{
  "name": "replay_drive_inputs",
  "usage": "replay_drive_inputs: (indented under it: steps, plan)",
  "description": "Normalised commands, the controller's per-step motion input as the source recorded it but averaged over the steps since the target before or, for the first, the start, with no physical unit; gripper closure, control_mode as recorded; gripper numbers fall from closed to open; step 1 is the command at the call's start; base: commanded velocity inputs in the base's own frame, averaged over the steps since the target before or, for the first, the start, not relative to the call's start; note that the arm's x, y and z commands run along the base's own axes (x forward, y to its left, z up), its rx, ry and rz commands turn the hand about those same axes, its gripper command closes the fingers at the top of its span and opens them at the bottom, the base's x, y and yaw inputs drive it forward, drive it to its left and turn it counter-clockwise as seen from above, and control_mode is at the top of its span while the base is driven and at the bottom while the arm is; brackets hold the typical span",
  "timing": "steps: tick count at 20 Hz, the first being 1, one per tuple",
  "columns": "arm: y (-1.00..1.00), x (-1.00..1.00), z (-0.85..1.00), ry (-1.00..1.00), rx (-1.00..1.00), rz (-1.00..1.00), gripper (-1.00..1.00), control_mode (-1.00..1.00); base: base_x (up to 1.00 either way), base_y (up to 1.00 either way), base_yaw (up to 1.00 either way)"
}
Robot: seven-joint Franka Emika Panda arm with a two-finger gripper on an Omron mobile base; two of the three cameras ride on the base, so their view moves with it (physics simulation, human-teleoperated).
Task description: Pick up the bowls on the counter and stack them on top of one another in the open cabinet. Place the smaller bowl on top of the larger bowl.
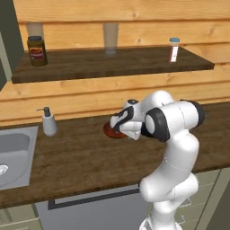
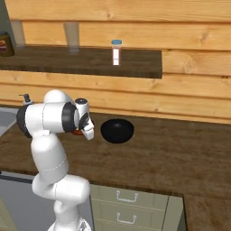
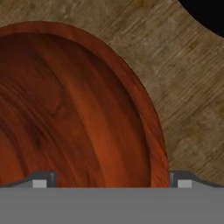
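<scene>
bare counter (image 2: pixel 180 153) around black bowl (image 2: pixel 117 130); wall shelf (image 2: pixel 90 63) low overhead

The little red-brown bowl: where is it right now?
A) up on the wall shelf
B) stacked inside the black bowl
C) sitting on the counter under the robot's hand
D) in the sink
C: the red-brown bowl rests on the wooden counter directly below the open gripper, while the black bowl sits apart beside it on the same counter.
</scene>
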Motion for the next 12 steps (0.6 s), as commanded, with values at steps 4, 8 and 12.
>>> replay_drive_inputs:
  steps: [4, 8, 12]
  plan:
    - [0.11, 0.06, -0.05, 0.00, 0.00, -0.04, 1.00, -1.00, 0.00, 0.00, 0.00]
    - [0.01, 0.00, 0.00, 0.00, 0.00, -0.03, 1.00, -1.00, 0.00, 0.00, 0.00]
    - [0.00, 0.00, 0.00, -0.02, 0.00, -0.03, 1.00, -1.00, 0.00, 0.00, 0.00]
